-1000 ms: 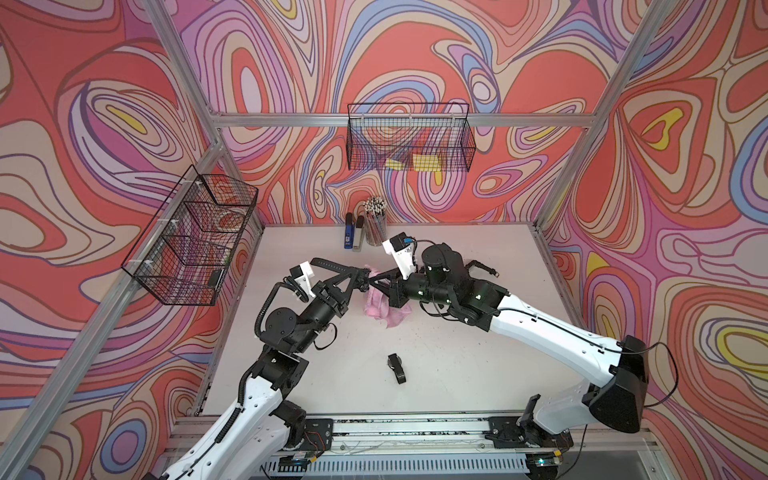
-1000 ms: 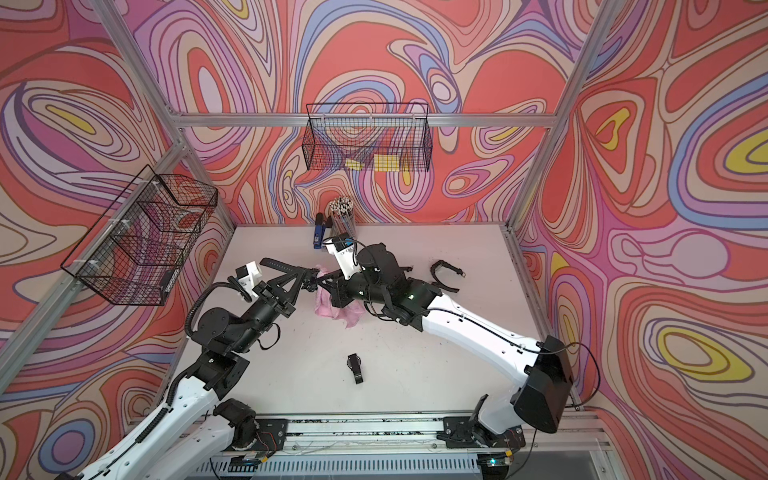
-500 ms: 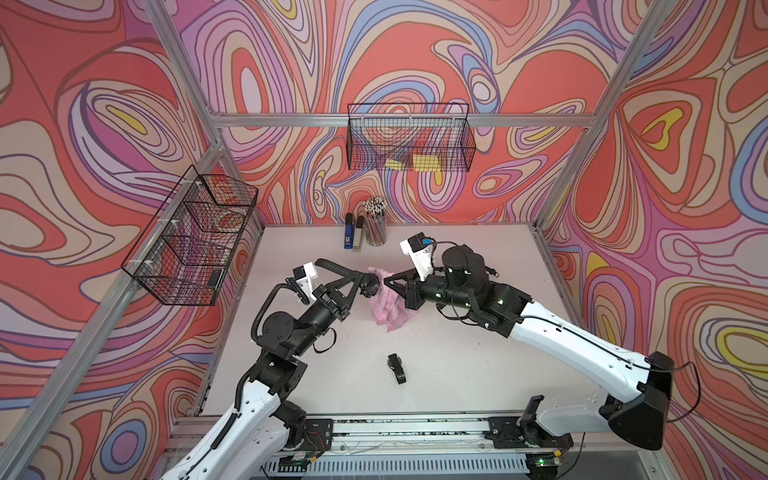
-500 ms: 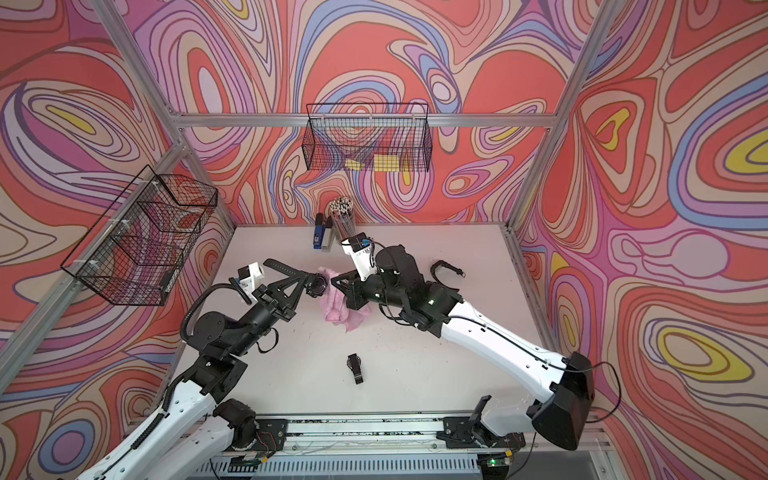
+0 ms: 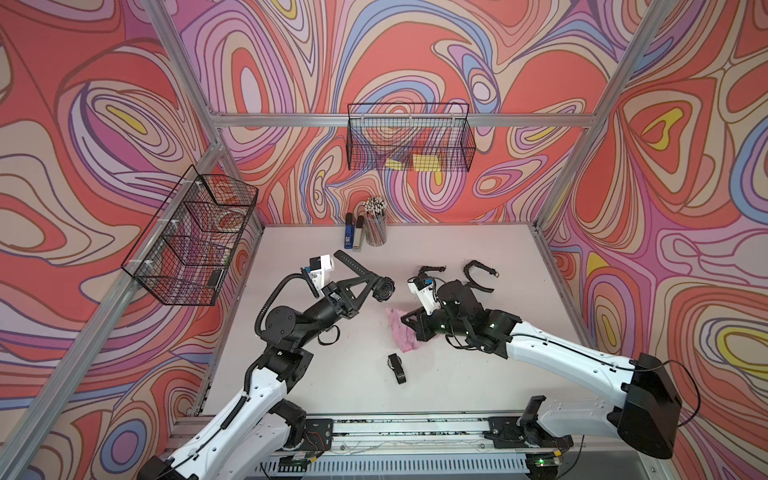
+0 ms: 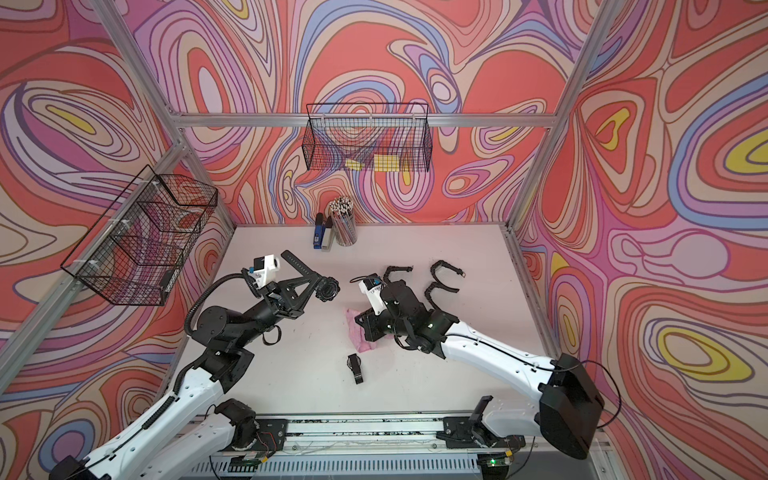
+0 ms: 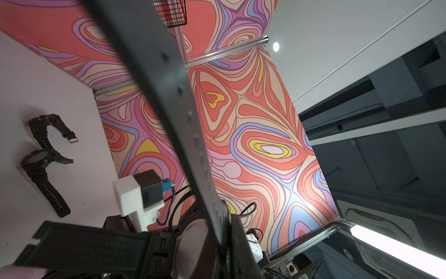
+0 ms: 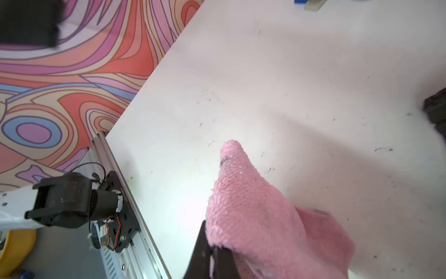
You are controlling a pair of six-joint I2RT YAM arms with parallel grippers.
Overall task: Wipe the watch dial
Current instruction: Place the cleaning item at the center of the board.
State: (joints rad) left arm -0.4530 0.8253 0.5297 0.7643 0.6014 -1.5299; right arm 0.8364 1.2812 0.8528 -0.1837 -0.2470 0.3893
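The left gripper is clenched on a black watch. It pinches the watch beside the round case and holds it raised clear of the table. One strap juts stiffly toward the back wall. In the left wrist view, a pale round disc at the jaws may be the metal case back, though it is too close and blurred to be sure. The right gripper is closed tight on a pink cloth, which bunches and pokes out past the fingertips low over the table. Cloth and watch are near but apart, with bare table showing between them. A smaller black watch lies flat toward the front rail, and more black watches lie curled beyond the right wrist. A pencil cup and a blue stapler stand against the back wall.
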